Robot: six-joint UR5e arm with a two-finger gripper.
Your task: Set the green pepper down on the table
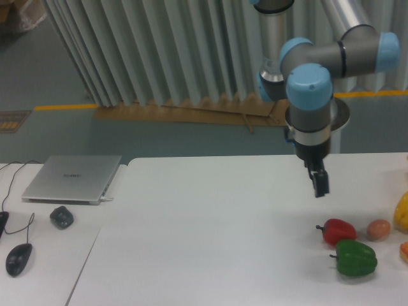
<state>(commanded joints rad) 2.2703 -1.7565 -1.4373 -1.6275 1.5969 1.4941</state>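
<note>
We see the green pepper (356, 258) as glossy, smooth-skinned and plastic-looking, and the red pepper (338, 231) beside it has the same shiny skin. The orange-tan ball (378, 229) looks smooth with a duller sheen. The bench (210, 229) has a smooth, matt white top. We take the arm (347, 19) for brushed, shiny metal tubing with smooth light-blue plastic joint caps, and the claw (320, 184) for dark matt material. The laptop (73, 179) has a matt silver metal-like lid; the mouse (19, 259) is black plastic.

text: none legible | laptop (72, 179) lid mark (too blurred)
</note>
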